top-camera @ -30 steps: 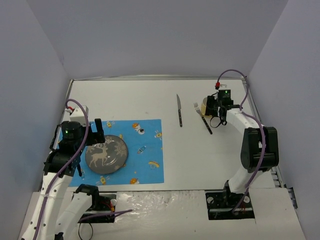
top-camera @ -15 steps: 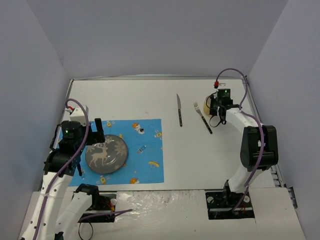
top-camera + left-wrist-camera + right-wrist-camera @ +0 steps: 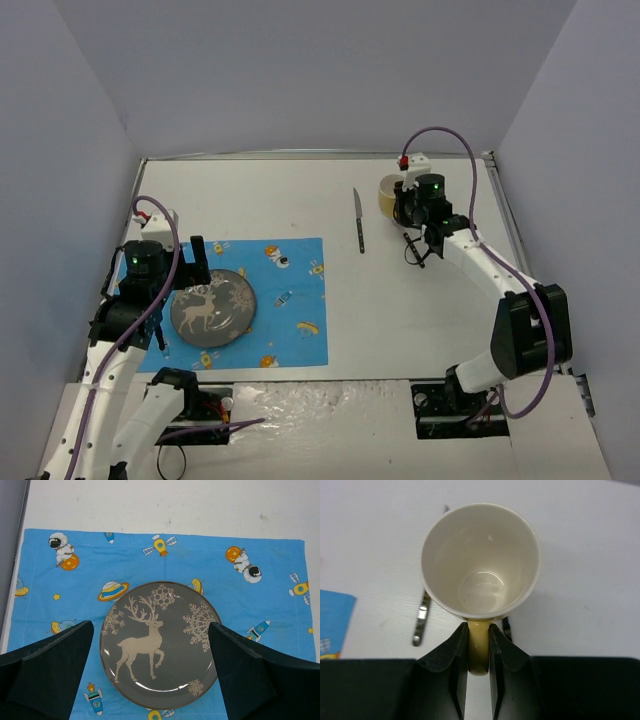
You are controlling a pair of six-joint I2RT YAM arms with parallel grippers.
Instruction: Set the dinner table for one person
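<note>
The white dinner table (image 3: 430, 320) carries a blue cartoon-print placemat (image 3: 290, 320) at the near left. A grey reindeer plate (image 3: 212, 307) lies on the mat. My left gripper (image 3: 197, 268) is open and hovers over the plate (image 3: 160, 645), its fingers (image 3: 55, 660) wide to either side. My right gripper (image 3: 405, 205) is shut on the handle of a pale yellow mug (image 3: 480, 560), held upright above the table over the fork. Only the fork's handle (image 3: 415, 250) shows. A knife (image 3: 358, 220) lies just left of the mug.
The knife's handle (image 3: 422, 620) and a corner of the placemat (image 3: 332, 625) show under the mug in the right wrist view. Grey walls enclose the table on three sides. The arm bases stand at the near edge.
My right gripper has carried the mug up and to the left, from beside the fork to above it. The left arm and the plate have not moved.
</note>
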